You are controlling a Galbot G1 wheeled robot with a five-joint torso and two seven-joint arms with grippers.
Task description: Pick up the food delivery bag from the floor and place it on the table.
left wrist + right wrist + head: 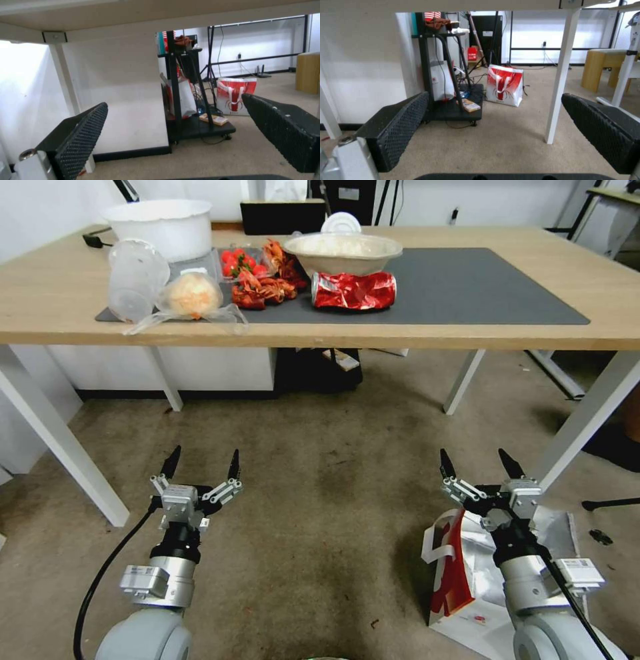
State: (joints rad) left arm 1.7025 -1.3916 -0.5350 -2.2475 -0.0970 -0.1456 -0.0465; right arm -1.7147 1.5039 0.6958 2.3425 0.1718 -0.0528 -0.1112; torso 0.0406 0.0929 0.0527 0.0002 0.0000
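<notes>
Your left gripper (202,465) sits at the lower left of the head view, its arm reaching forward from the bottom edge, fingers pointing toward the table (467,337) and spread wide with nothing between them. Your right gripper (481,465) mirrors that pose at the lower right, wrist level, fingers likewise wide apart and empty. Both hang above the floor (320,500), short of the table's front edge. The food delivery bag (460,573) lies on the carpet at the lower right of the head view, directly beneath your right arm and partly hidden by it; its red side panel, white strap and silver foil lining are visible. The gripper is above the bag; whether any part touches it cannot be determined. On the tabletop, upper centre of the frame, a crushed red can (354,290) lies on the dark grey mat (480,287) in front of a wide bowl (343,252). Both wrist views look under the table toward a second red-and-white bag (504,85) standing well off, beside a black stand (453,110).
</notes>
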